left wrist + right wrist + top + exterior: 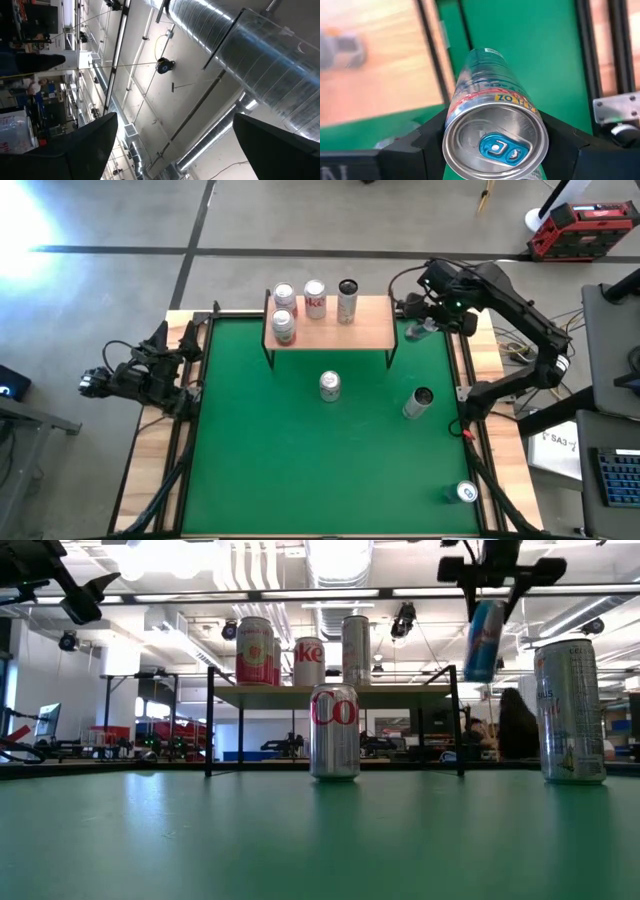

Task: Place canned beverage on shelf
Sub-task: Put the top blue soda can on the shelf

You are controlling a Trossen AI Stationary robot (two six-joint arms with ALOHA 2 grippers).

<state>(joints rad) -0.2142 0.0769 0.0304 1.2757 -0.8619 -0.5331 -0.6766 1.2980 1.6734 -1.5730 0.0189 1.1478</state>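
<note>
The right gripper [495,145] clamps a slim blue-tabbed can [492,125], its label blurred, raised just off the shelf's [365,330] right end. The left gripper [165,345] waits spread wide at the table's left edge, its camera seeing mostly ceiling.

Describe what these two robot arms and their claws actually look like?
Both arms are dark, nearly black, built from jointed segments. The left gripper ends in two broad, flat dark fingers. The right gripper looks the same, with a small green light on the arm just behind it. Black cables loop around the right arm, and more run along the table's edges.
</note>
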